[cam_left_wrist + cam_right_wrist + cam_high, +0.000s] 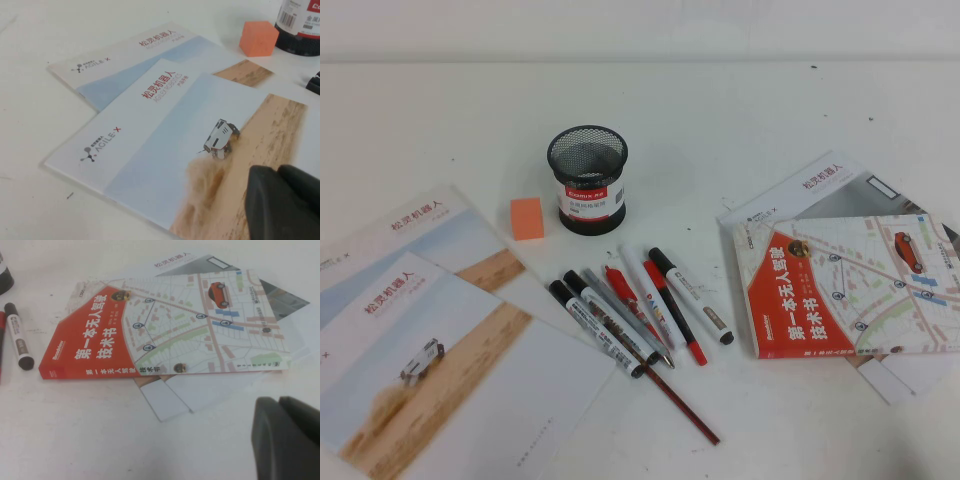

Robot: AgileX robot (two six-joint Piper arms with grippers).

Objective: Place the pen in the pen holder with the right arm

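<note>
My right claw [287,435], shut and empty, hangs by the book [165,325]; left claw [282,200] parked; pen [690,294] awaits, holder [587,180] empty.

On your bench [740,110], the pen holder [587,180] stands at the back, with a small block [527,218] just left of it. The pen [690,294] lies in front, rightmost in a row of pens. A book [850,285] lies to its right, booklets [430,330] far left.
</note>
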